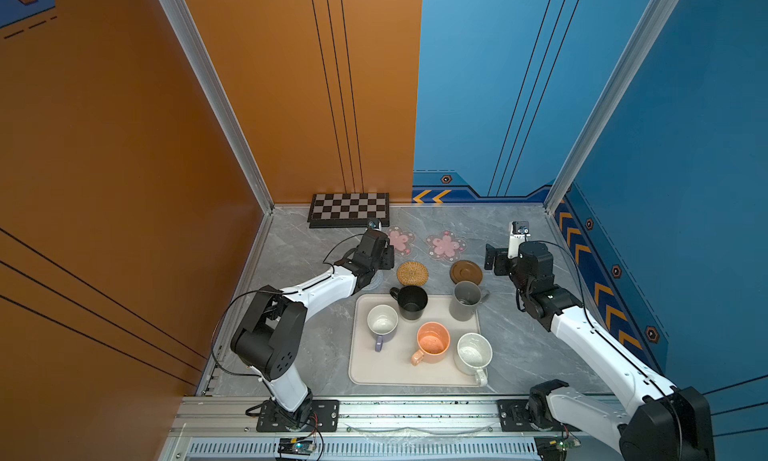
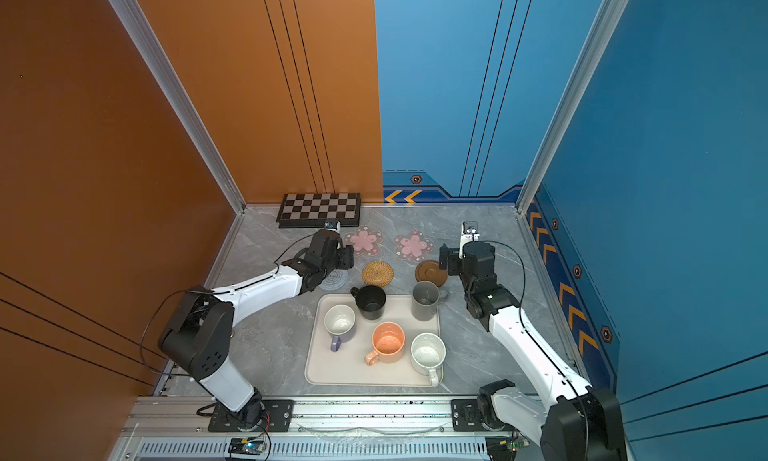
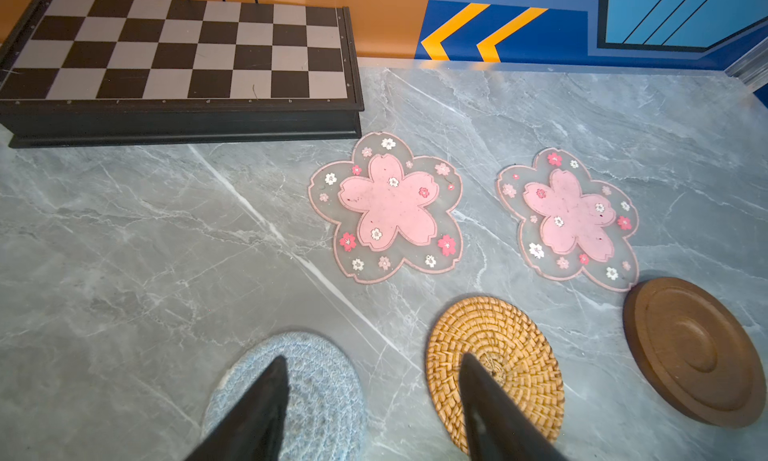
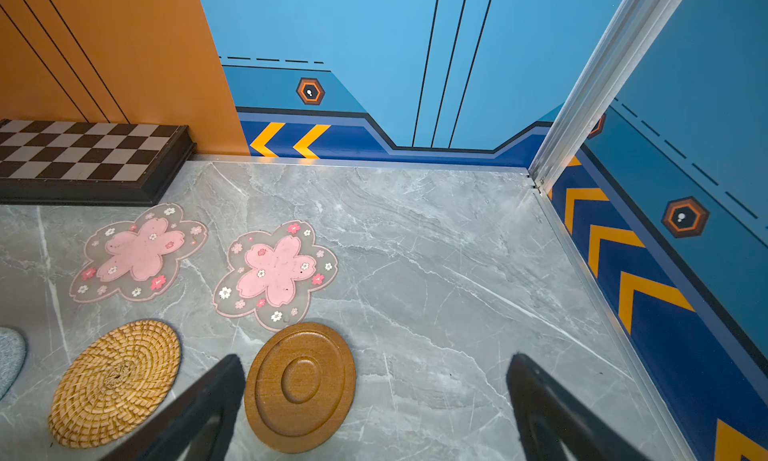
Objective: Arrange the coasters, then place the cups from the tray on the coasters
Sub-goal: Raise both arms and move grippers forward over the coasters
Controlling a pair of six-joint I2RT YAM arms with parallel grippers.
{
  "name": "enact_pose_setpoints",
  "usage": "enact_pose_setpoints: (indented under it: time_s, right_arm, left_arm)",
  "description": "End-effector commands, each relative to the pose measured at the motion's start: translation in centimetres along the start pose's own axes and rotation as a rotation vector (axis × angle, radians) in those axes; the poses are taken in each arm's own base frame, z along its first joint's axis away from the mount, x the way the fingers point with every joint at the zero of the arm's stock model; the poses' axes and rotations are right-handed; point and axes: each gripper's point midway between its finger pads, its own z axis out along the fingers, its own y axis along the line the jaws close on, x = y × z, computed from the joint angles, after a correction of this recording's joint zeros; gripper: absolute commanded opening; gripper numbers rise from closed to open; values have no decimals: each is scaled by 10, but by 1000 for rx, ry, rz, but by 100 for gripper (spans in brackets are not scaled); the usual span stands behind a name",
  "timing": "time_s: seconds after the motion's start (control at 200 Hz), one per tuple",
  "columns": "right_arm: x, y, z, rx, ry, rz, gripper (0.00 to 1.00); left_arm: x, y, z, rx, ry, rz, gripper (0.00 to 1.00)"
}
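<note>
Blue coaster lies lower left in the left wrist view, under the left hand, which is spread and empty. Right hand is spread and empty too. Cups sit on the tray. Pinch the coaster's edge, clear of the rattan coaster.

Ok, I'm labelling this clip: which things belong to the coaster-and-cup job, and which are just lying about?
Job:
pink flower coaster; second pink flower coaster; pale-blue woven coaster; rattan coaster; wooden coaster; black cup; grey cup; lavender cup; orange cup; speckled cup; tray

Lying about:
checkered board
</note>
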Motion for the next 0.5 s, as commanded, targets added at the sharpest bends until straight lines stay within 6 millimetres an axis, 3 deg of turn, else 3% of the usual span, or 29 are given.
enact_pose_setpoints:
  time_s: [0.0,0.045,0.105,0.255,0.425,0.496]
  right_arm:
    - [-5,-1,-3,16,4,-9,100]
    - [-5,0,-4,16,5,-11,100]
    - [-5,1,-4,14,5,-13,100]
    - [-8,3,-6,21,-5,-13,100]
    - [-12,6,-8,16,-16,-2,100]
    - [-15,3,-9,33,-25,30,100]
  left_arm:
    - [17,2,6,13,61,-6,55]
    - [23,1,7,35,87,-17,52]
    - [31,4,9,47,114,-49,33]
    - [43,15,13,31,157,-109,16]
    - [63,27,21,-29,263,-109,0]
    - [71,28,24,-41,296,-105,0]
